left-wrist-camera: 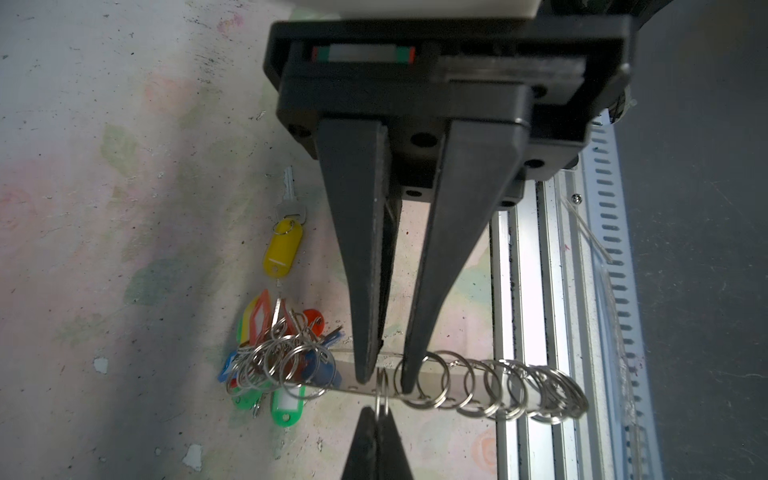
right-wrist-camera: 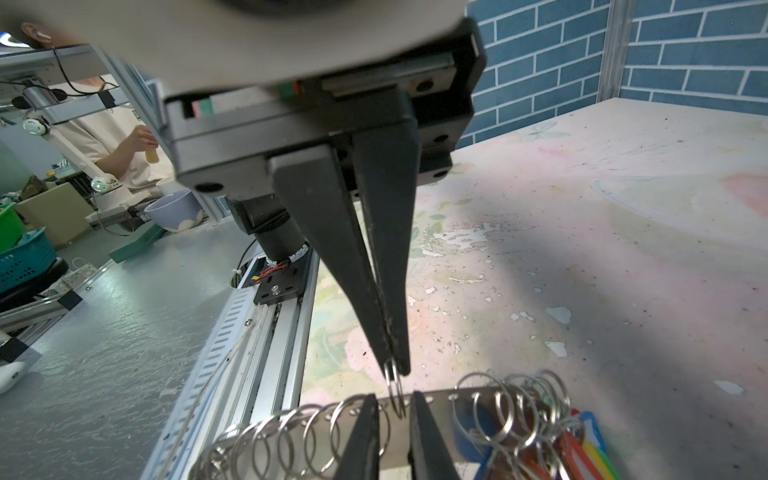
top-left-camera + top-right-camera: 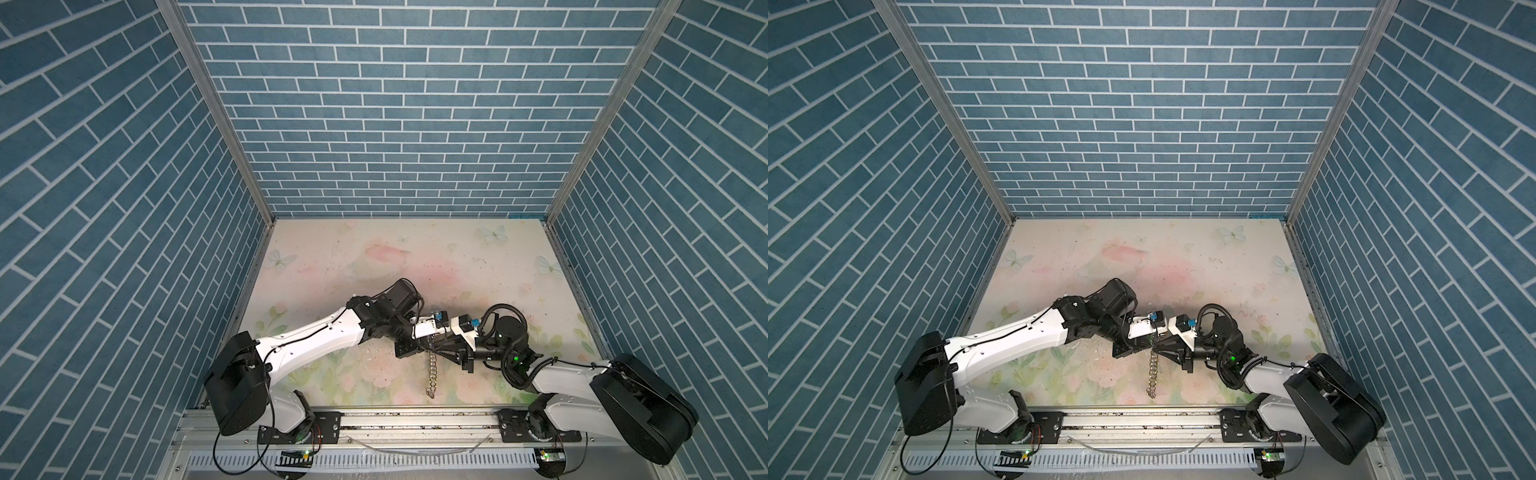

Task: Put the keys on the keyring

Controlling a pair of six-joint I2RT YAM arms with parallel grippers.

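The keyring [image 1: 461, 376], a flat grey plate strung with several silver wire rings, is held above the table; in both top views its free end [image 3: 432, 374] [image 3: 1153, 370] hangs down. My left gripper [image 1: 387, 382] [image 3: 428, 345] is shut on one wire ring threaded through the plate. My right gripper [image 2: 395, 368] [image 1: 376, 419] meets it tip to tip and is closing on the same ring [image 2: 395, 390]. The keys, a silver key on a yellow tag [image 1: 284, 249], lie on the table beside the bunch. Both top views hide them under the arms.
A bunch of red, orange, blue and green tagged keys [image 1: 286, 353] [image 2: 582, 449] hangs on rings at one end of the plate. An aluminium rail [image 3: 415, 419] [image 1: 540, 291] runs along the table's front edge. Blue brick walls [image 3: 395, 124] close in three sides.
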